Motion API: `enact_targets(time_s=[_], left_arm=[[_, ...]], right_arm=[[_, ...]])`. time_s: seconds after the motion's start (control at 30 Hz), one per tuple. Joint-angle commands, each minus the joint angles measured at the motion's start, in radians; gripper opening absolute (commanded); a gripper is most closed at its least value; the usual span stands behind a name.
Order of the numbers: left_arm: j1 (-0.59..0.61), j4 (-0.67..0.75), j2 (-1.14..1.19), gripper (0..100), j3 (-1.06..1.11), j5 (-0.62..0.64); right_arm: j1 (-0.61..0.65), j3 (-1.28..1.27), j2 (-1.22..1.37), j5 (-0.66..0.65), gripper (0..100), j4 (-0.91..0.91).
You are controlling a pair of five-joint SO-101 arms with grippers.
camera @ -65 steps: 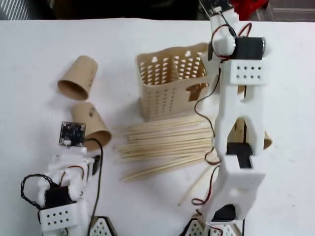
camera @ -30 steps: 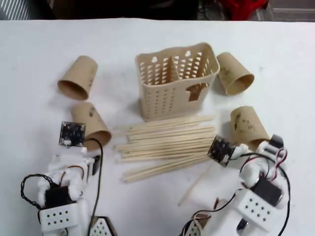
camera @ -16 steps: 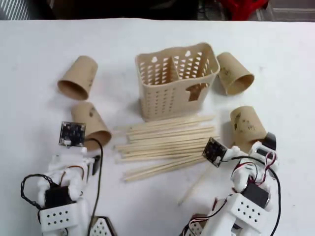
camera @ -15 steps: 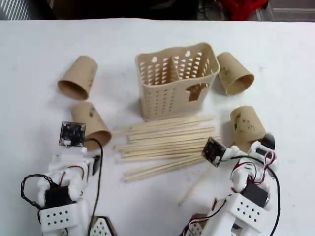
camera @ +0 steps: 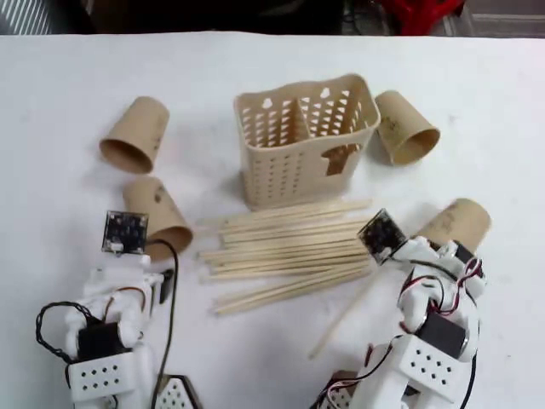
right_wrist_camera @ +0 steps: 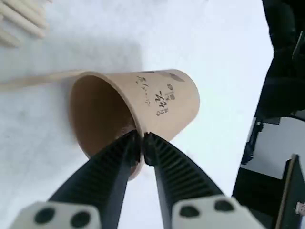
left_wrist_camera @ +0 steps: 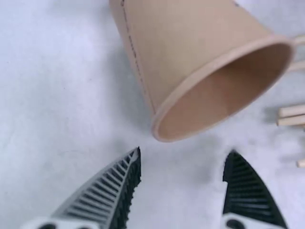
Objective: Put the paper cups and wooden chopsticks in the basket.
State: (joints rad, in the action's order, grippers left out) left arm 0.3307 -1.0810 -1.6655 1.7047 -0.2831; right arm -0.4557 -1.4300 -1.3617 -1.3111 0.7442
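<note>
White table point(camera: 77, 77); right claw point(right_wrist_camera: 142, 139) nipping paper cup point(right_wrist_camera: 167, 102) rim.

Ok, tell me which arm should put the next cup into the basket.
Right. The right gripper is shut on the rim of a paper cup and need only carry it to the basket. The left gripper is open, with another cup lying ungrasped before it.

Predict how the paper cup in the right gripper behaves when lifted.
The paper cup probably weighs little: the right gripper holds it by one thin wall. That wall may buckle under a harder squeeze. Laid sideways, its tapered body would likely roll.
</note>
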Motion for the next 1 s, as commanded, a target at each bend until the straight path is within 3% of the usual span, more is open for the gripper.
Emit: enact_targets(time_s=[0.0, 0.23, 0.43, 0.57, 0.73, 0.97], left_arm=[[0.002, -0.002, -0.008, 28, -0.005, -0.008], [0.002, -0.002, -0.008, 28, -0.005, -0.008], [0.002, -0.002, -0.008, 28, -0.005, -0.008], [0.002, -0.002, -0.008, 28, -0.005, -0.008], [0.002, -0.002, -0.008, 28, -0.005, -0.008], [0.002, -0.002, -0.008, 28, -0.005, -0.008]], right_arm=[[-0.036, 0.196, -0.012, 0.138, 1.6, 0.186], [-0.022, 0.532, -0.010, 0.465, 1.6, 0.417], [0.085, 0.816, 0.065, 0.717, 1.6, 0.535], [0.170, 1.077, 0.295, 0.898, 1.6, 0.538], [0.383, 1.464, 0.657, 1.122, 1.6, 0.539], [0.556, 1.907, 1.064, 1.267, 1.6, 0.576]])
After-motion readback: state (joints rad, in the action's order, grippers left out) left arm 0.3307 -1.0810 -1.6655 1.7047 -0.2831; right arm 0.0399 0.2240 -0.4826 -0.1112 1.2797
